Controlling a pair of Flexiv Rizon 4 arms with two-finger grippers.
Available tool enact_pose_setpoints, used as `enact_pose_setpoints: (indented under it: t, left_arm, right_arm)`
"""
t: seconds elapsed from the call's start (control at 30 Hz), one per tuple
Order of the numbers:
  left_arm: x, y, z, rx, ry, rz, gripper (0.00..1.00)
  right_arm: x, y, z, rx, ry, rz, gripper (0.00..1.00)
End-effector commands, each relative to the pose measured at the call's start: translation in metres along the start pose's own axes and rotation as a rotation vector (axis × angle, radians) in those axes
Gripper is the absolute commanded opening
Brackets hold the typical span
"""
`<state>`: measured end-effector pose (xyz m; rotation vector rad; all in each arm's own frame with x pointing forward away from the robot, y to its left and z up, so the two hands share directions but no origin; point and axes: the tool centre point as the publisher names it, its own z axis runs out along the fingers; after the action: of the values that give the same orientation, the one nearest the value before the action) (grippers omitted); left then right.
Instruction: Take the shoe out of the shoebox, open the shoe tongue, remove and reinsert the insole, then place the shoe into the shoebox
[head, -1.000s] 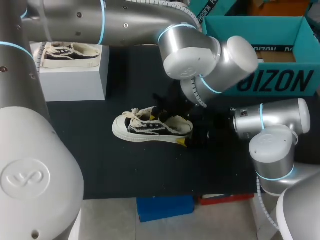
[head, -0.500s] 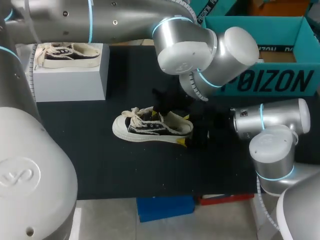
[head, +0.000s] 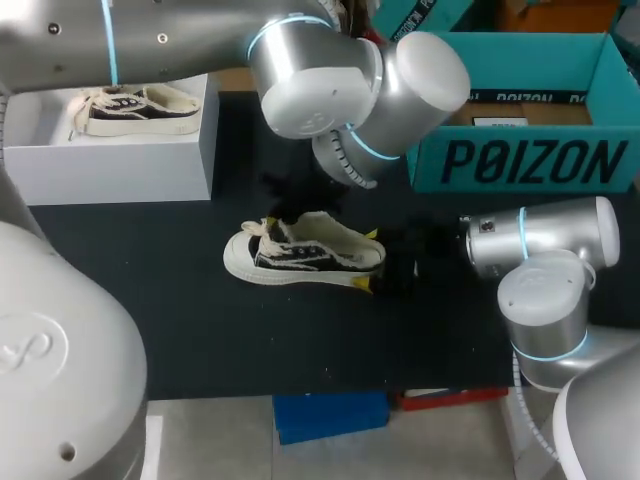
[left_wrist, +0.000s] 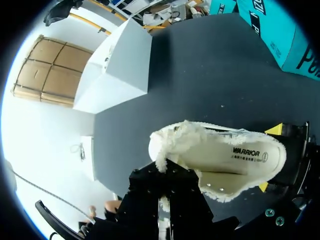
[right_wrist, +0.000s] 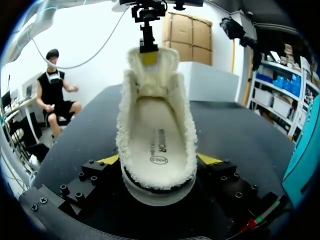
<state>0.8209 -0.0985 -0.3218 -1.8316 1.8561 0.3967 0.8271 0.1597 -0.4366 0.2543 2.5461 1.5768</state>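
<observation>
One shoe (head: 300, 255) is out of the box and sits sole-down mid-desk (head: 200, 330), toe toward the left side. Its heel is clamped from both sides by the right end effector (right_wrist: 157, 162). The left end effector (left_wrist: 165, 195) appears closed on the raised tongue (right_wrist: 150, 72), though its tips are hidden in its own view. The upper is judged light and floppy with frayed edges, so hold is better taken at the stiffer heel and sole than at the sidewalls. The insole (right_wrist: 157, 135) is seated flat and exposed only at the heel and middle. It is likely thin and bendy, best pinched at the heel edge and peeled up. The tongue is soft, so a hard pull could drag the shoe out of the heel clamp.

The teal shoebox (head: 520, 160) is set far right, open side up, well apart from the shoe. A white block (head: 140, 150) far left carries a second shoe (head: 135, 108) and is not in the way. The left arm (head: 360, 100) is hung over the path between shoe and shoebox.
</observation>
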Motion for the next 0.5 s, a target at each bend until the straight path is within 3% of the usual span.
enact_pose_setpoints:
  t: [0.03, 0.43, 0.47, 0.5]
  left_arm:
    - [-0.014, 0.004, 0.012, -0.008, 0.028, -0.017, 0.0]
    - [-0.027, 0.006, 0.029, -0.039, 0.028, -0.056, 0.0]
    - [-0.027, 0.007, 0.031, -0.043, 0.024, -0.059, 0.33]
    - [-0.028, 0.007, 0.032, -0.047, 0.021, -0.063, 1.0]
  right_arm:
    - [-0.001, -0.001, 0.002, 0.005, -0.003, 0.003, 0.0]
    - [-0.001, -0.001, 0.002, 0.005, -0.003, 0.003, 0.0]
    - [-0.001, -0.001, 0.002, 0.005, -0.003, 0.003, 0.0]
    - [-0.001, -0.001, 0.002, 0.005, -0.003, 0.003, 0.0]
